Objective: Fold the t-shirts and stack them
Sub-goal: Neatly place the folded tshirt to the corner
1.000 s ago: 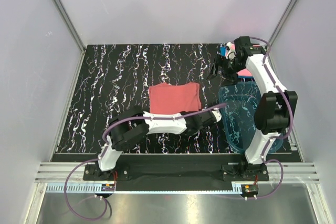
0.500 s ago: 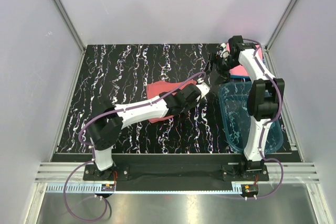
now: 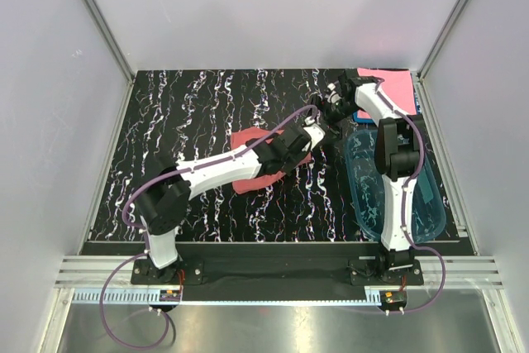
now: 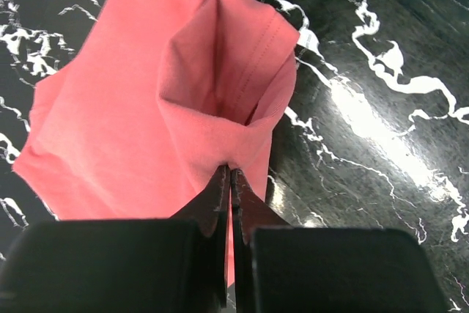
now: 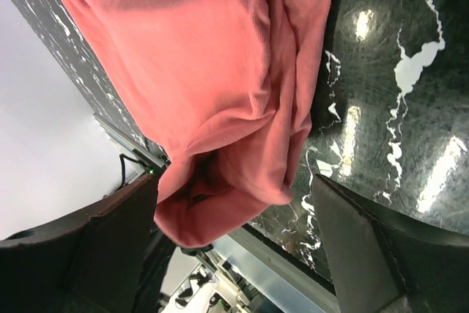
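Salmon cloth filled both of my wrist views. My left gripper (image 4: 230,171) was pinched fully shut on a fold of the salmon t-shirt (image 4: 139,108), its two fingertips pressed together with only the cloth between them. Just beyond that pinch the fabric was drawn into a loose open pocket with a stitched hem along its right edge. The rest spread away to the left over the black marbled table (image 4: 381,71).

From above, my left arm (image 3: 223,169) reached diagonally from the near left across the middle of the table. It lay over the tee so that red showed on both sides of it, and the gripper sat at the shirt's far right corner.

My right gripper (image 5: 233,192) stood wide open, one finger at each side of its view, with bunched salmon cloth between and beyond them. I could not tell whether either finger touched the cloth. In the overhead view it sat just beside my left gripper, on its far right side.

A folded pink t-shirt (image 3: 388,87) lay flat in the far right corner of the table, apart from the salmon one. Nearer than it, on the right side, stood the clear blue plastic tub (image 3: 426,204), and my right arm (image 3: 395,155) crossed above its left half.
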